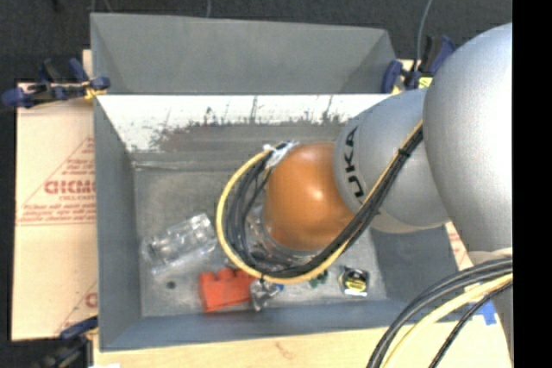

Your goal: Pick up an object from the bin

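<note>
Lying just beside the gripper (pixel 266 292), whose width cannot be told, is an orange-red block (pixel 220 290).

Pincer (pixel 265 292) low in the bin (pixel 117 220) — beside a red block (pixel 222 290), clear bottle (pixel 181 241) nearby.

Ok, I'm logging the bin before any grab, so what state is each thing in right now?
Clear plastic bottle: lying on its side on the bin floor, left of the arm, untouched.
Red block: lying flat by the front wall, its right end beside the pincer.
Small yellow and black thing: resting at front right, untouched.
Pincer: down low beside the red block; grip cannot be told.
</note>
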Robot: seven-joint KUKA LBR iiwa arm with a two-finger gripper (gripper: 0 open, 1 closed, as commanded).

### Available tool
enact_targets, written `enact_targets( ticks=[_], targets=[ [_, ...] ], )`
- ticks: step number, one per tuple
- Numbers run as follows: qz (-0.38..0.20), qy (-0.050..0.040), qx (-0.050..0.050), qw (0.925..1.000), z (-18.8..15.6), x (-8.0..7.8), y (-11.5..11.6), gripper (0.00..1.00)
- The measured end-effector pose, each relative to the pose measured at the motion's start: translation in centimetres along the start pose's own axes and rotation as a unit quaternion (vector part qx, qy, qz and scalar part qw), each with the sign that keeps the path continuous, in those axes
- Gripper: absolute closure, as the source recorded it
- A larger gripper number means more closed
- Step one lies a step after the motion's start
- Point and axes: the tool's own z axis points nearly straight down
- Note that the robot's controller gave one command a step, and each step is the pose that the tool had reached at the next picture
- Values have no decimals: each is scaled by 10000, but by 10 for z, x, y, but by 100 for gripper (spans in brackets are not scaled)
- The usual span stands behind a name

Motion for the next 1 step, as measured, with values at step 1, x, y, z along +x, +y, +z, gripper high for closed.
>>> enact_targets(
  ticks=[1],
  targets=[
    [-157, 46, -22, 9999, -139, -21, -8, 100]
  ],
)
